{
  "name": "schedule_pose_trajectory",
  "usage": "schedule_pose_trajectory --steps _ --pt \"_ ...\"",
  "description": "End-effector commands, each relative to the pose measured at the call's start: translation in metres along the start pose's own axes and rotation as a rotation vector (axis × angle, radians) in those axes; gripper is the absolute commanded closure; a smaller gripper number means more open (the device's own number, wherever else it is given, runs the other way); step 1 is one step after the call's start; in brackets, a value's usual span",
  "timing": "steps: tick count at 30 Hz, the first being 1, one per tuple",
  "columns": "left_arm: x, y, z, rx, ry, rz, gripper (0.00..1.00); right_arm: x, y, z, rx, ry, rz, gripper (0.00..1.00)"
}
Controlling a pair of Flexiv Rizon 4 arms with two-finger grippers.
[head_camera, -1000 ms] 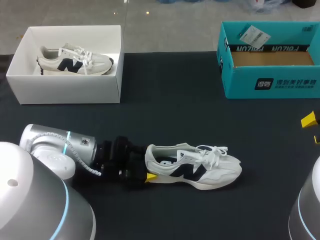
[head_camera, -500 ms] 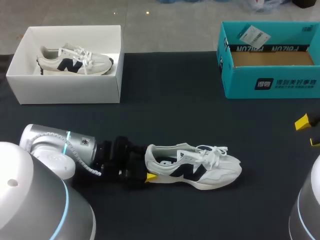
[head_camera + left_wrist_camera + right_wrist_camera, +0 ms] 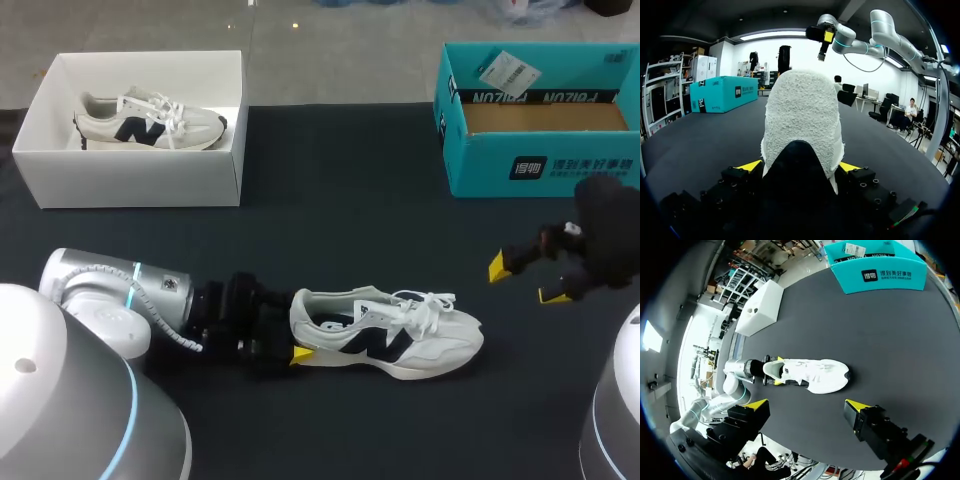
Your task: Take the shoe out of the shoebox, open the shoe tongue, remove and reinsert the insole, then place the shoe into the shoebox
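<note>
**Item: shoe** (image 3: pixel 390 335). A white trainer with dark side markings, lying on its sole on the dark table (image 3: pixel 350 200), out of any box. The laces are tied and the tongue is not yet lifted.

**Left gripper** (image 3: pixel 297 338). At the shoe's heel, lying low along the table. One yellow tip presses each side of the heel, so it is clamped on the shoe.

**Right gripper** (image 3: pixel 525 281). Beyond the shoe's toe and raised above the table, well apart from the shoe. Its fingers are spread wide and hold nothing.

**Teal box** (image 3: pixel 540 170). Far beyond the shoe's toe end, open, with nothing seen inside.

**White box** (image 3: pixel 130 180). Far beyond the shoe's heel end, open, holding a second shoe (image 3: pixel 150 120).

**Step in hand.** Judged as taking-out done and tongue-opening about to begin.

**Next move.** The right gripper should come down over the shoe's laces and pinch the tongue's upper edge. The left gripper's hold on the heel keeps the shoe from sliding.
</note>
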State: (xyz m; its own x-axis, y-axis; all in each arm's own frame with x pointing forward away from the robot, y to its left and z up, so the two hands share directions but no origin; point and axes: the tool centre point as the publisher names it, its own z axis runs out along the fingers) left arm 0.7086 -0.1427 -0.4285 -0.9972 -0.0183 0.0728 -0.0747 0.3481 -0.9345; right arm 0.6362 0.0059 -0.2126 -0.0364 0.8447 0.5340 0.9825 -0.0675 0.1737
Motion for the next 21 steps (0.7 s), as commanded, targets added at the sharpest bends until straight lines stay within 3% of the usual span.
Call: schedule_pose_trajectory --steps 1,7,9,21 --pt "0.001 0.002 -0.002 -0.002 -0.001 -0.001 1.00 0.012 -0.001 0.023 -0.027 -0.114 0.013 0.00" --pt "0.001 0.002 -0.002 -0.002 -0.001 -0.001 1.00 0.010 -0.003 0.063 -0.068 -0.283 0.054 0.00" --pt "0.001 0.002 -0.002 -0.002 -0.001 -0.001 1.00 0.006 -0.006 0.074 -0.047 -0.316 0.061 0.00" --pt "0.001 0.002 -0.002 -0.002 -0.001 -0.001 1.00 0.006 -0.006 0.074 -0.047 -0.316 0.061 0.00"
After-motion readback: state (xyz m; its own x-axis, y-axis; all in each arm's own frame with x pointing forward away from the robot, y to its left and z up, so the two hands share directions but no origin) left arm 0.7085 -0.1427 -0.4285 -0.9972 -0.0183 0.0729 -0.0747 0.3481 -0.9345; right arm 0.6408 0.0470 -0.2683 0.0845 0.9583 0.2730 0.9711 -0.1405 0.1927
